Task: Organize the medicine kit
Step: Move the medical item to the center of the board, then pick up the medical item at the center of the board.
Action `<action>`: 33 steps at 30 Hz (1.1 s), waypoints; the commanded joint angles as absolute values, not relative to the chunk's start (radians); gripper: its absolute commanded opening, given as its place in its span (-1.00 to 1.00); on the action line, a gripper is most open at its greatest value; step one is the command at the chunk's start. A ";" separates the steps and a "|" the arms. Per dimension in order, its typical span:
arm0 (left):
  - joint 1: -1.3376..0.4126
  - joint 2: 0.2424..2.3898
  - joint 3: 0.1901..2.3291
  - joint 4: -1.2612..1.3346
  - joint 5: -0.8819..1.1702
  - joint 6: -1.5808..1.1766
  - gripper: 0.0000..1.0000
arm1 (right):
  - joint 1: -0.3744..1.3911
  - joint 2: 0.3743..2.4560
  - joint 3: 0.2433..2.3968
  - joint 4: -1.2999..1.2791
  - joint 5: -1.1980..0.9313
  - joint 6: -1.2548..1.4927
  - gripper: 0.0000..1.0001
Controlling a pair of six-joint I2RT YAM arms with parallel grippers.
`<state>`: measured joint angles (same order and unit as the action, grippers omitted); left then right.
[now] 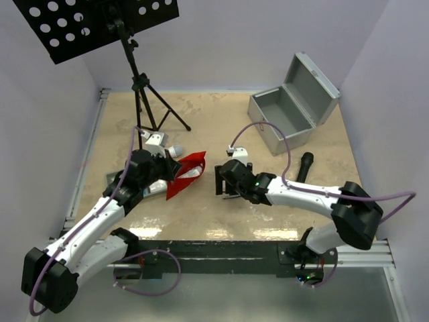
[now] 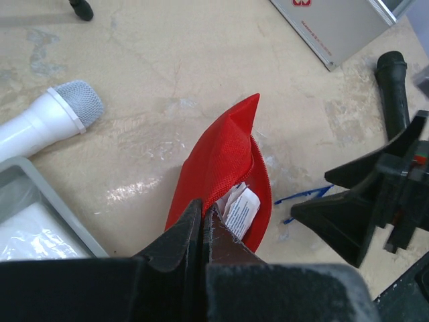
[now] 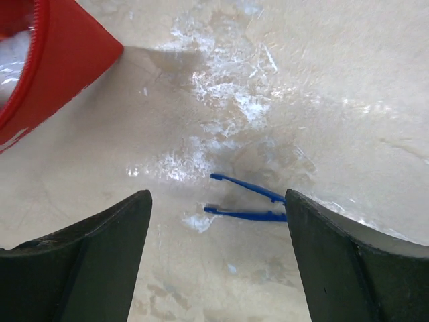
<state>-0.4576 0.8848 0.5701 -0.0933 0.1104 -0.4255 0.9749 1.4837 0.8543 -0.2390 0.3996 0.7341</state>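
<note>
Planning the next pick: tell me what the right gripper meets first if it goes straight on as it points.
Probably the blue tweezers, lying on the table right between the open fingers of the right gripper. Depth is unclear, but nothing shows in the way; the red pouch sits off to one side.

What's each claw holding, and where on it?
Left claw pinches the red pouch at the rim of its open mouth. Right claw is open and empty, over the blue tweezers.
</note>
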 commanded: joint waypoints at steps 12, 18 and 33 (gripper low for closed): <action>-0.445 0.871 0.597 -0.080 0.095 -0.439 -1.00 | 0.896 1.425 0.776 -0.189 0.448 0.690 0.41; -0.445 0.861 0.589 -0.087 0.094 -0.437 -1.00 | 0.897 1.419 0.752 -0.146 0.411 0.677 0.32; -0.445 0.884 0.574 -0.063 0.118 -0.445 -1.00 | 0.922 1.470 0.732 -0.136 0.348 0.689 0.29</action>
<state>-0.4515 0.8783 0.5766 -0.0975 0.1005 -0.4282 0.9035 1.4708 0.7277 -0.1627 0.3470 0.6834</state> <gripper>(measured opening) 0.030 0.652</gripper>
